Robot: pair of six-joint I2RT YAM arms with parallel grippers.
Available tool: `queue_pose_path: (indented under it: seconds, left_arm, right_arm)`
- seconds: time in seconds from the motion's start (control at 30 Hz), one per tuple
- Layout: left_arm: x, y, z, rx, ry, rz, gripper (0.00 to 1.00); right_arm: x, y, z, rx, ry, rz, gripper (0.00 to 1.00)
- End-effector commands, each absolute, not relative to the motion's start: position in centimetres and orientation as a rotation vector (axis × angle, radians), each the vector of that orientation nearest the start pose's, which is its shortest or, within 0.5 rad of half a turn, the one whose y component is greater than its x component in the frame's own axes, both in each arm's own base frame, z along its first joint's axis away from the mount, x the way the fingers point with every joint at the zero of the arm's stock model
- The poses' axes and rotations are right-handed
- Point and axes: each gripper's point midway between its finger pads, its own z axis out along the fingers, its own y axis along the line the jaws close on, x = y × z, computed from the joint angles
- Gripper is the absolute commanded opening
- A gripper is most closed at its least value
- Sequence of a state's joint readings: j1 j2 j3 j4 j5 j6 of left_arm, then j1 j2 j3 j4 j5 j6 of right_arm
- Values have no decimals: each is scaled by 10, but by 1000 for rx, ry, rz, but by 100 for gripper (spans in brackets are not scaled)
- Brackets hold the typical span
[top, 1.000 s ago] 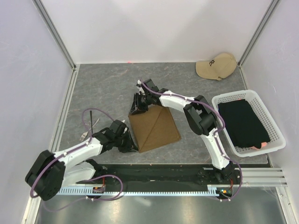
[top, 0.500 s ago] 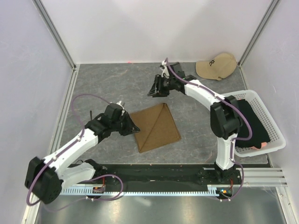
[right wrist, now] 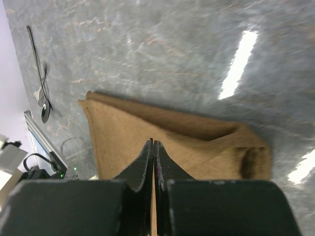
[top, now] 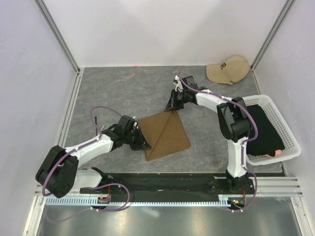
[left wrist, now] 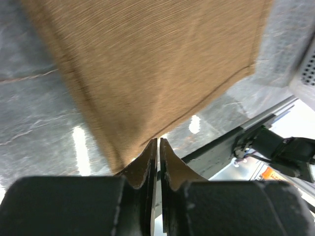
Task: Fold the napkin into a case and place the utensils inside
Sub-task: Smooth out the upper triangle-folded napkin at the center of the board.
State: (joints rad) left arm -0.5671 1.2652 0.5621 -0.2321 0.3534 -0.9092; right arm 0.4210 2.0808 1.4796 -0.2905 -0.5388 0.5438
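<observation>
The top view looks down from high above and behind the arm bases, taking in the whole grey table (top: 123, 93) and both arms. The left wrist view sits right behind the left gripper (left wrist: 158, 142), very close to the tabletop, facing along its fingers. The right wrist view looks down past the right gripper (right wrist: 153, 143) from somewhat farther off. All three share the olive-brown napkin (top: 165, 135).

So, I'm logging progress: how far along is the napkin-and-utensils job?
Done: the napkin lies folded flat, one diagonal crease showing. In hand: the left gripper is shut at its left edge, the right gripper shut at its far corner. Left: further folds; the utensils lie on the table, outside it.
</observation>
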Motion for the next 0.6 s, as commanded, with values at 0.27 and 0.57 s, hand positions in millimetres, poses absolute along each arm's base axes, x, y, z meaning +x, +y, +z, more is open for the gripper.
queue_pose_path:
  seconds: [0.27,0.57]
  left_arm:
    - [177,-211,8,-265,2783,-850,10]
    - [174,-214,39,-224,2710,-926,12]
  right_arm:
    - [442,276,19,-114,2580,1015,2]
    - [452,273,64,-140,2516,986,13]
